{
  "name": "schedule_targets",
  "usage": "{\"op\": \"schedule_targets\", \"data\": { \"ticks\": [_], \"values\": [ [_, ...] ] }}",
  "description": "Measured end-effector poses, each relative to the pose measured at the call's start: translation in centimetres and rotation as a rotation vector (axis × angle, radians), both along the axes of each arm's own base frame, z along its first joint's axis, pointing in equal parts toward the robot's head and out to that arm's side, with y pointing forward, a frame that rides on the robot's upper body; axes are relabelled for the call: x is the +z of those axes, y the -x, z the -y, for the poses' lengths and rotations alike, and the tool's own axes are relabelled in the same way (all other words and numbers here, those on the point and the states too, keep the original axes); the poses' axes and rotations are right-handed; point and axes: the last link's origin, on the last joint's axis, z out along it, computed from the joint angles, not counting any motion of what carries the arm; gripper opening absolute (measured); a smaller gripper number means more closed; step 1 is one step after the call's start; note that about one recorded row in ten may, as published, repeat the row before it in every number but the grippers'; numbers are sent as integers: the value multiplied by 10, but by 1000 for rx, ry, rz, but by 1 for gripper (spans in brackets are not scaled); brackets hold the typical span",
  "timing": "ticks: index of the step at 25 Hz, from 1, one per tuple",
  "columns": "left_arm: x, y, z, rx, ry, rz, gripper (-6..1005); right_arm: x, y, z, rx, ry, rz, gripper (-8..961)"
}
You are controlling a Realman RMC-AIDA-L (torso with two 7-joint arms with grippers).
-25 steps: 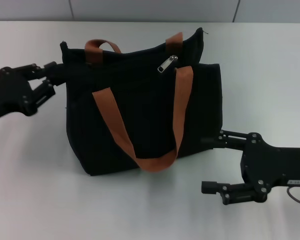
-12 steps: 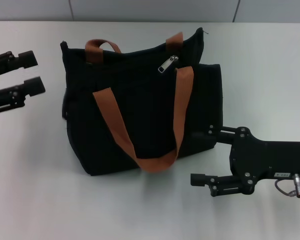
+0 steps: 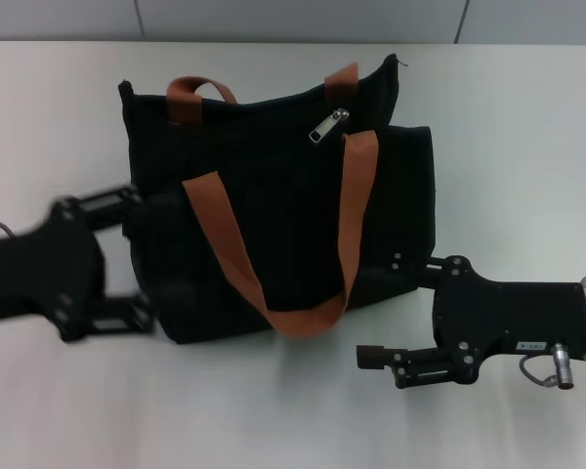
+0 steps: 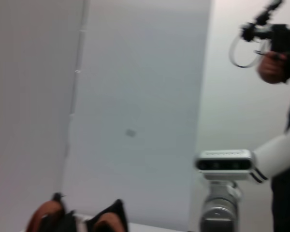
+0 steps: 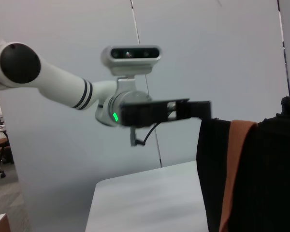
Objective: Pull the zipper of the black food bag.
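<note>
The black food bag stands upright mid-table with two rust-brown strap handles. The silver zipper pull hangs on the zip line near the bag's upper right edge. My left gripper is open and blurred at the bag's lower left side, one finger above and one below; I cannot tell whether it touches. My right gripper is open beside the bag's lower right corner, holding nothing. The right wrist view shows the bag's side and my left arm's gripper past it.
The white table lies around the bag, with a wall behind it. The left wrist view shows the wall, my right arm's wrist camera, a person at the far side, and the bag's top edge.
My left gripper has let go of the bag's upper left corner, swung out, then moved down to its lower left side. My right gripper has crept left towards the bag.
</note>
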Motion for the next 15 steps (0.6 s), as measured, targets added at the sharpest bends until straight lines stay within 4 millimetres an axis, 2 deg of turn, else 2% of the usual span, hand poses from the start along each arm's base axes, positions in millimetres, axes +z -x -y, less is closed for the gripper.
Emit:
{"op": "schedule_targets", "data": {
  "ticks": [3, 8, 12, 15],
  "values": [
    [-16, -2, 11, -53, -37, 15, 832, -3, 1, -2, -8, -1, 6, 839],
    [-31, -1, 19, -67, -40, 8, 829, -9, 1, -2, -13, 18, 21, 839],
    [-51, 11, 22, 9, -7, -44, 829, -16, 1, 2, -4, 41, 33, 839],
    [-60, 19, 21, 44, 5, -92, 829, -20, -1, 7, -2, 36, 27, 839]
  ]
}}
